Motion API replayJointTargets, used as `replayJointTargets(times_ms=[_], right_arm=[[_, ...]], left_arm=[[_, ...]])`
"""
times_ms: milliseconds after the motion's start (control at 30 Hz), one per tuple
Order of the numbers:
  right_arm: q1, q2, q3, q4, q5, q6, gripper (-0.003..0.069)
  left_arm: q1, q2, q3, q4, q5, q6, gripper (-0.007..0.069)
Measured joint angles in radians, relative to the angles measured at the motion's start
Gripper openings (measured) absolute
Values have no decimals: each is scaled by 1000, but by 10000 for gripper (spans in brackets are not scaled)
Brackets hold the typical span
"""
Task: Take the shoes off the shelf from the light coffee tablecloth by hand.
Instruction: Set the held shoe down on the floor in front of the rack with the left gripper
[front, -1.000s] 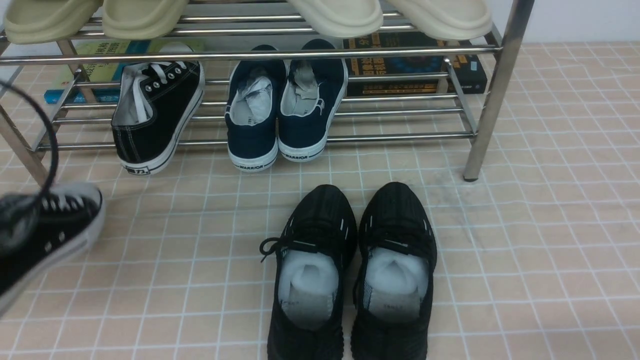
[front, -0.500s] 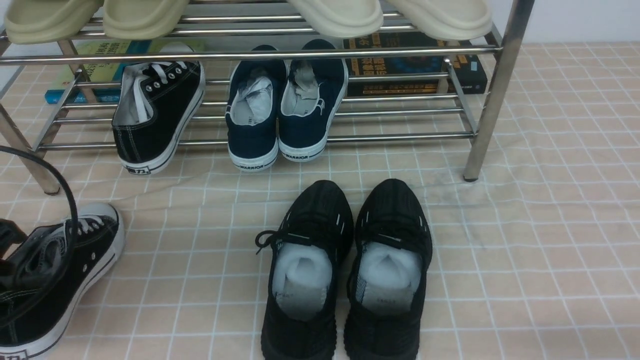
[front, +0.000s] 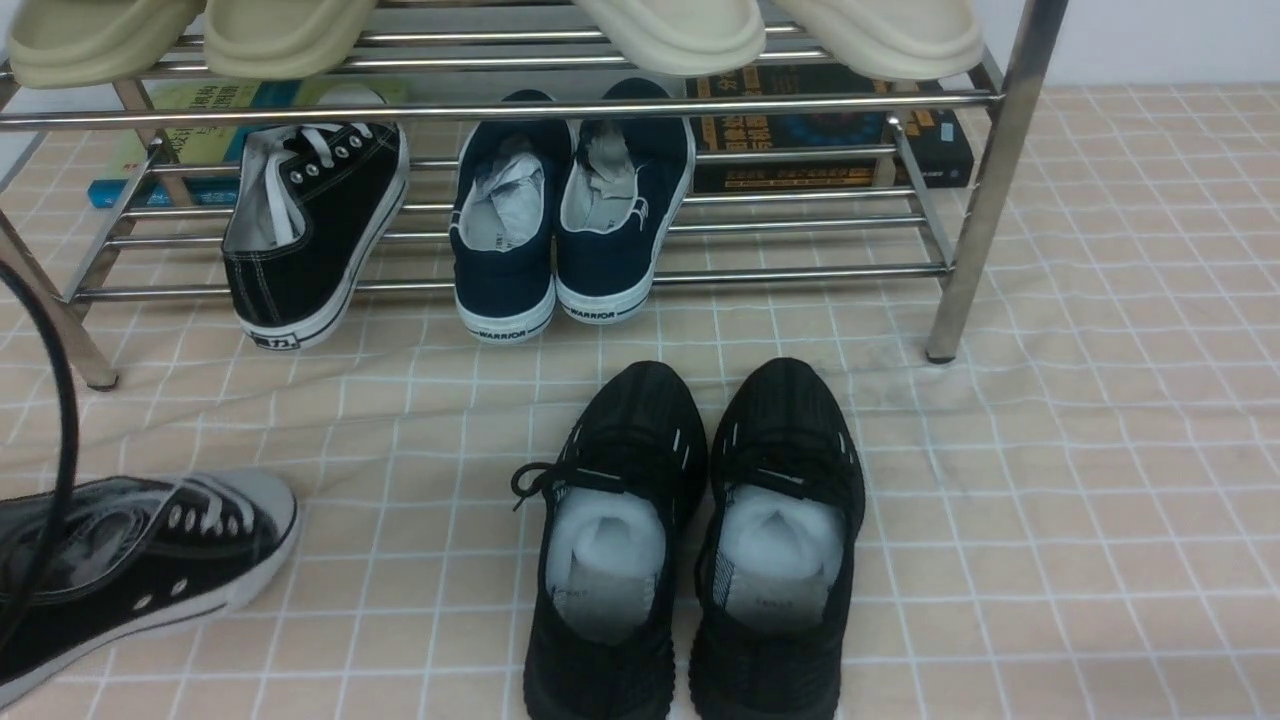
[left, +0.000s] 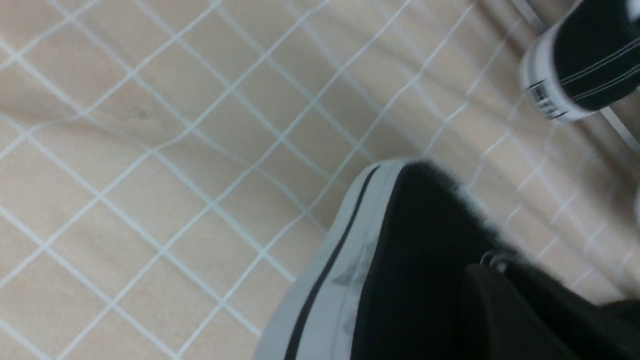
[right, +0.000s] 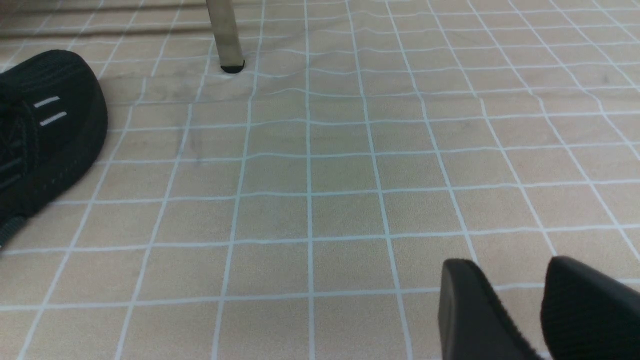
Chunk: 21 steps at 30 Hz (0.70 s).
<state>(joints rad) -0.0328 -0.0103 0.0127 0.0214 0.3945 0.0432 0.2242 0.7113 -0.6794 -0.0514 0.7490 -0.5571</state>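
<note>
One black canvas sneaker (front: 140, 560) with white laces is held in the air over the light coffee tablecloth (front: 1100, 450) at the front left, toe pointing right. My left gripper (left: 492, 280) is shut on its upper edge; the left wrist view shows the white sole (left: 340, 280) above the cloth. In the front view only a black cable shows of that arm. The other sneaker (front: 310, 230) leans on the lower tier of the chrome shelf (front: 800, 272), heel hanging over the front rod (left: 585, 65). My right gripper (right: 520, 295) stands open over bare cloth, nothing between its fingers.
Navy slip-ons (front: 565, 210) sit beside the shelved sneaker. Black knit running shoes (front: 700, 540) stand on the cloth in front (right: 45, 130). Beige slippers (front: 680, 30) fill the upper tier, books (front: 830, 130) lie behind. A shelf leg (front: 985, 200) stands at right (right: 225, 35).
The sneaker in my left gripper has turned and moved to the right at the same height, still above the cloth. The right gripper has not moved.
</note>
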Motion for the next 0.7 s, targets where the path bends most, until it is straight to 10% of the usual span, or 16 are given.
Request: replayJointTargets(times_ms=[700], right_arm=[[0, 0, 0, 0, 0, 0, 239]], left_arm=[[0, 170, 0, -97, -363, -55, 25]])
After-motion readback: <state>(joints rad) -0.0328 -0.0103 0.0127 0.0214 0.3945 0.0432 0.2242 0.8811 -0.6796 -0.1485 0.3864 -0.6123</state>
